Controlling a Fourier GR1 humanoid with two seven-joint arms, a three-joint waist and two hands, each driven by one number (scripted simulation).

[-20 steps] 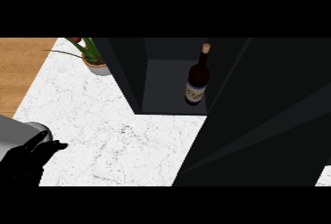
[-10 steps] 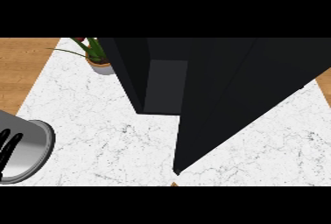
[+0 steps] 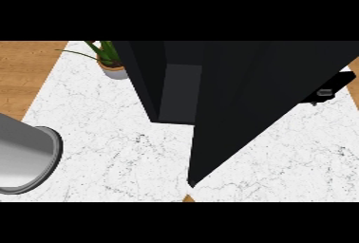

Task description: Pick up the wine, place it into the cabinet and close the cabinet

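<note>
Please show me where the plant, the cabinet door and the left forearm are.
Plant (image 3: 105,53): head view, on its green leaves.
Cabinet door (image 3: 259,99): head view, on its black face.
Left forearm (image 3: 24,156): head view, on its grey shell.

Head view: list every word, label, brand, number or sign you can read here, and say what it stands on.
None: no readable text shows anywhere in this view.
Cabinet: plain black panels, no lettering.
Potted plant: plain pot, no label.
Marble counter: only veining, no marks.
Grey forearm at the left edge: no markings.
The wine bottle, and any label it bears, is hidden from view.
</note>
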